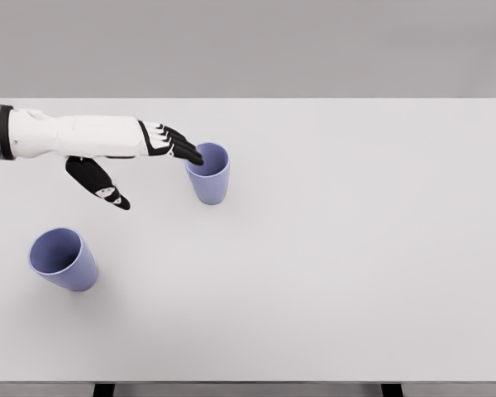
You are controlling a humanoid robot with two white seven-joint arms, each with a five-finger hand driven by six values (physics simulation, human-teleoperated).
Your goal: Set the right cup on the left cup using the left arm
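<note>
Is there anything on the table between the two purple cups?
No. In the head view only bare white table lies between the right cup and the left cup. The left hand is above that stretch, its fingertips at the right cup's rim.

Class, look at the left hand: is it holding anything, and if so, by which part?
Nothing is held yet. The left hand reaches the right cup, fingertips at its rim, thumb spread apart.

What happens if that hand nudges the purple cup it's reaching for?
The right cup looks tall and narrower at the base, so it may tip. Once down, it would probably roll in a curve. The left hand has fingertips at its rim.
</note>
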